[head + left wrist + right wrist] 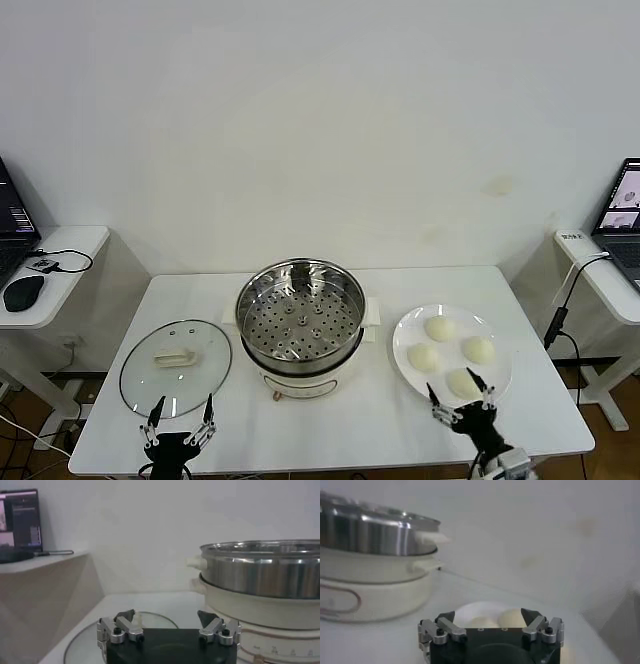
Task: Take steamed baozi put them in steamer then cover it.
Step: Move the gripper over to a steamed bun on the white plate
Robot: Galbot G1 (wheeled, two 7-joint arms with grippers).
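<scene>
Several cream-white steamed baozi (pixel 439 328) lie on a white plate (pixel 404 340) at the table's right; two baozi (pixel 512 618) show in the right wrist view. The steel steamer (pixel 301 305) stands uncovered at the middle, its perforated tray bare; its pot (pixel 265 572) (pixel 367 530) shows in both wrist views. The glass cover (pixel 176 366) with its cream handle lies flat at the left, its rim (pixel 150 617) showing in the left wrist view. My left gripper (pixel 181 412) hangs open at the cover's near edge. My right gripper (pixel 461 395) (pixel 488 615) is open just before the plate, holding nothing. The left gripper (pixel 167 615) holds nothing.
Side desks flank the table: a laptop and mouse (pixel 24 292) on the left, another laptop (pixel 622 215) on the right with cables hanging. A white wall stands behind. Bare tabletop (pixel 330 425) lies between the two grippers at the front.
</scene>
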